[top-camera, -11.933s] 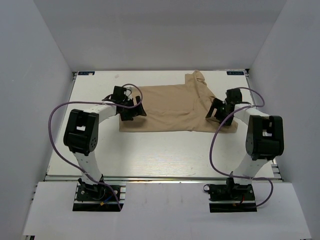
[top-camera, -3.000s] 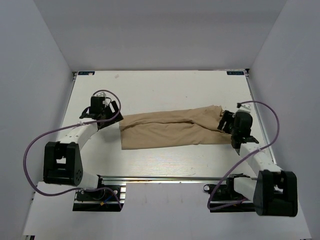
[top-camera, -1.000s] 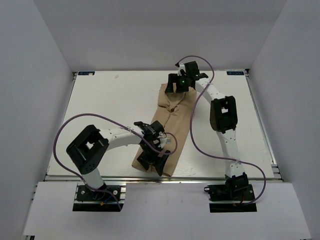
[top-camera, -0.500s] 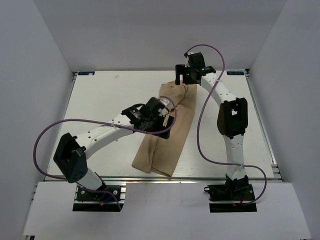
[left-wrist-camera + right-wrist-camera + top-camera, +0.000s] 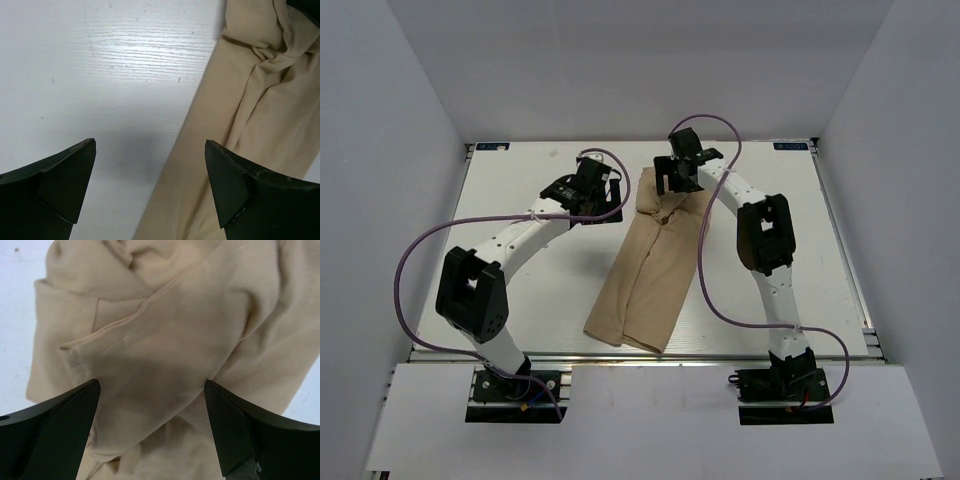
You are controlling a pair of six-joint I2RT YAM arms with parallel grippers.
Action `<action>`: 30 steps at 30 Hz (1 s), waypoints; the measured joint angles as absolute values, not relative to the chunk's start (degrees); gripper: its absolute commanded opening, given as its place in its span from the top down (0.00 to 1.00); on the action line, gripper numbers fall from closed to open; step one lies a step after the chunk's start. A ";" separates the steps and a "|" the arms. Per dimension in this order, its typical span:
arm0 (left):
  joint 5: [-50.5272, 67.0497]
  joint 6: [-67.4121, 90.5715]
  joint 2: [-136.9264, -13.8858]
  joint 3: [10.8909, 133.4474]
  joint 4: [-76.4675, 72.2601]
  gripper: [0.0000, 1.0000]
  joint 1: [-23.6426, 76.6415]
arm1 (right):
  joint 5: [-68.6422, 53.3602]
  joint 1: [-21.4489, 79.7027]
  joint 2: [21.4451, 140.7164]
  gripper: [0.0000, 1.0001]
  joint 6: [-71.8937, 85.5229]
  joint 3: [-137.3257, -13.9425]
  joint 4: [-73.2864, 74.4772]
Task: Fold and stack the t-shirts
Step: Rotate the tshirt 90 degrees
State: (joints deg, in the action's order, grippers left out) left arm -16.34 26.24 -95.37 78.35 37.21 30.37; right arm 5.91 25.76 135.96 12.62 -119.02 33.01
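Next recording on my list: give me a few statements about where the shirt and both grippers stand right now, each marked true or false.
1. The tan t-shirt lies on the table as a long, narrow folded strip. True.
2. The left gripper is shut on the shirt's edge. False: it is open and holds nothing, over bare table beside the shirt.
3. The right gripper is open above the shirt's far, bunched end. True.
4. A second shirt lies stacked next to it. False: only one shirt is in view.

T-shirt (image 5: 655,270) on table (image 5: 520,290), left claw (image 5: 150,143) beside
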 measured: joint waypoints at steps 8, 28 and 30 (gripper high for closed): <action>-13.15 24.88 -97.80 78.02 33.80 0.00 27.97 | 8.08 24.32 138.58 0.10 12.03 -122.61 30.76; -1.54 18.44 -107.59 78.98 28.67 0.00 26.37 | 11.18 16.25 149.75 0.10 14.55 -134.08 27.11; 0.30 17.89 -109.65 79.48 28.75 0.00 26.41 | 9.04 14.63 150.04 0.10 14.22 -134.04 25.08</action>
